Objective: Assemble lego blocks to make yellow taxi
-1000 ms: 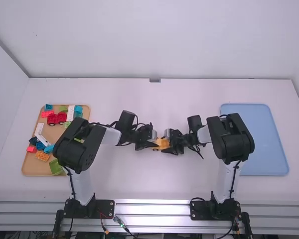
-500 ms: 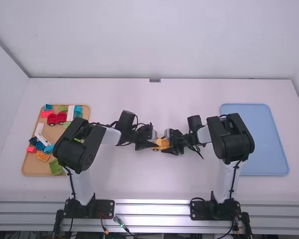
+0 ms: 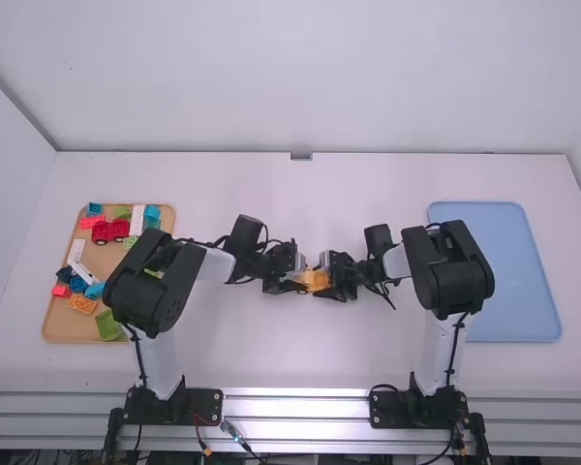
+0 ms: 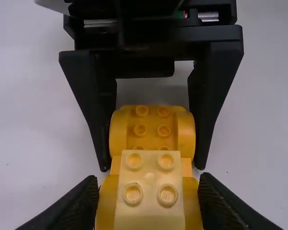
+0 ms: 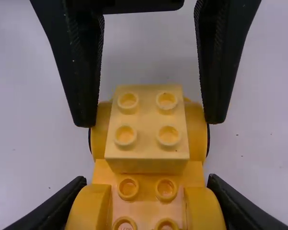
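The yellow plastic toy taxi is positioned between the two arms, near the middle of the white bench. The left claw is opening at the end of the taxi carrying the pale yellow four-stud plastic block, which is seated on top. The right claw is clamped on the opposite end, with one finger against each side. At the left of the bench, a tan rectangular tray contains a red wheeled plastic piece and assorted coloured plastic blocks. A blue rectangular tray lies at the right.
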